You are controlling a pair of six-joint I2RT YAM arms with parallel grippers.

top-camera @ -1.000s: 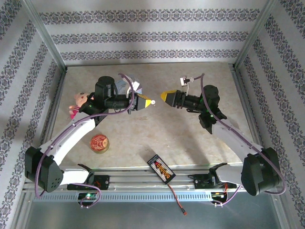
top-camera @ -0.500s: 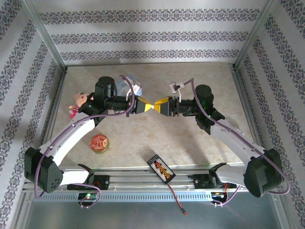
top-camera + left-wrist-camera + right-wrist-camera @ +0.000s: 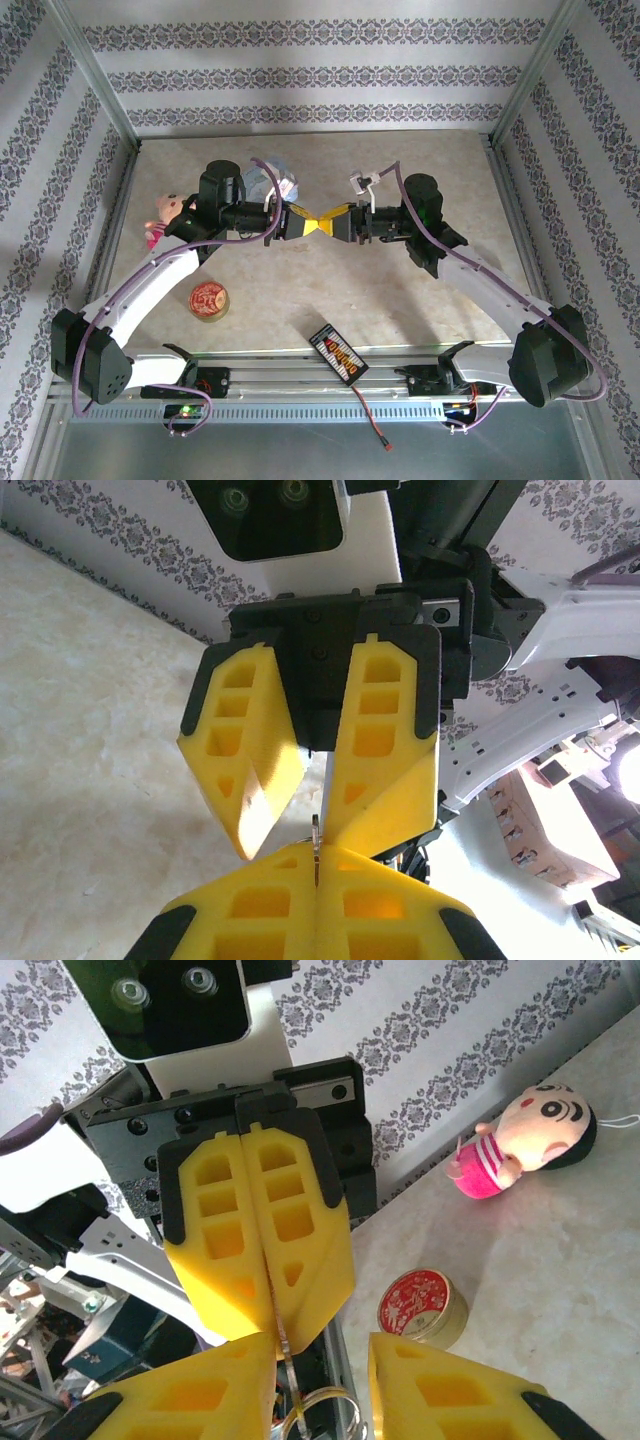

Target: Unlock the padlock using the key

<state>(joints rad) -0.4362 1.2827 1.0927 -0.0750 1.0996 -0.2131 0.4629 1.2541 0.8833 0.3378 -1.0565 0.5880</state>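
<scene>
Left claw (image 3: 275, 1332) is pressed together on what looks like the key (image 3: 283, 1355), whose ring (image 3: 320, 1405) hangs between the spread fingers (image 3: 450, 1390) of the right claw (image 3: 322, 1348). Closing off-centre, they could twist the key loose.

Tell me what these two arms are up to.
The two arms meet tip to tip above the table. The left claw is shut on the key, a thin metal strip sticking out past its tip. The right claw faces it, open around the key's free end and not yet gripping. It looks like a handover of the key.
</scene>
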